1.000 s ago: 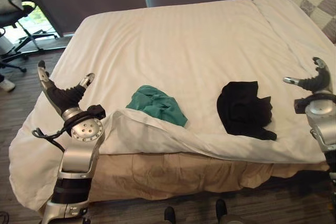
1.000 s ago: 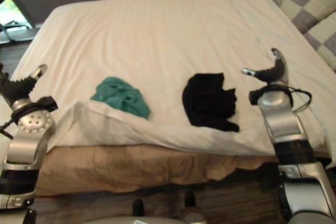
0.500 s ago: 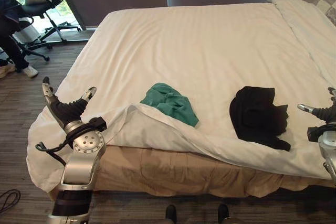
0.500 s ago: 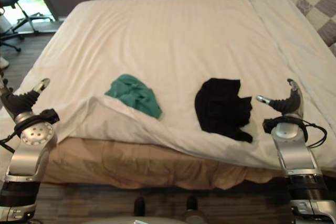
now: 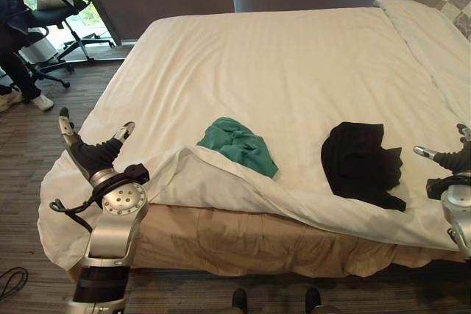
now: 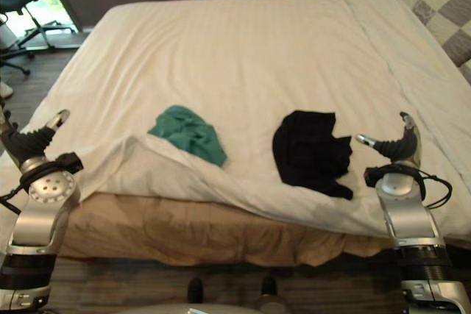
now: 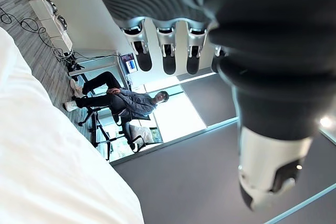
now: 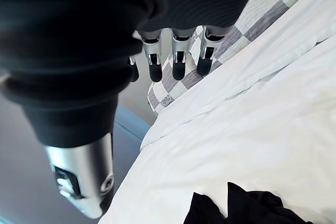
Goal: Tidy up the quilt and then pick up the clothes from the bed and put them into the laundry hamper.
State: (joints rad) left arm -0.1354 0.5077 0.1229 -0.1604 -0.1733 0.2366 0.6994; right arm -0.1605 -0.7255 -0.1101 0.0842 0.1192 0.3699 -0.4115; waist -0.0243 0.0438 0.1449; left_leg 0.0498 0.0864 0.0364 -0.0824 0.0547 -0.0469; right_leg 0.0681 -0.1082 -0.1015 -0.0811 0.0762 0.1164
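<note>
The quilt [image 5: 280, 86] is lying spread over the bed, but its near edge [image 5: 221, 182] is folded back on itself, baring the tan mattress side [image 5: 243, 237] below. On it, the green garment [image 5: 237, 145] is sitting just behind the fold and the black garment [image 5: 362, 163] is resting well apart toward the robot's right. The left hand [image 5: 92, 151] is hovering beside the bed's near left corner, fingers loose and empty; the right hand [image 6: 394, 145] is waiting just beside the black garment, likewise released. The fold likely wants pinching at its rumpled lip and drawing down evenly over the mattress side, without dragging the green garment along.
</note>
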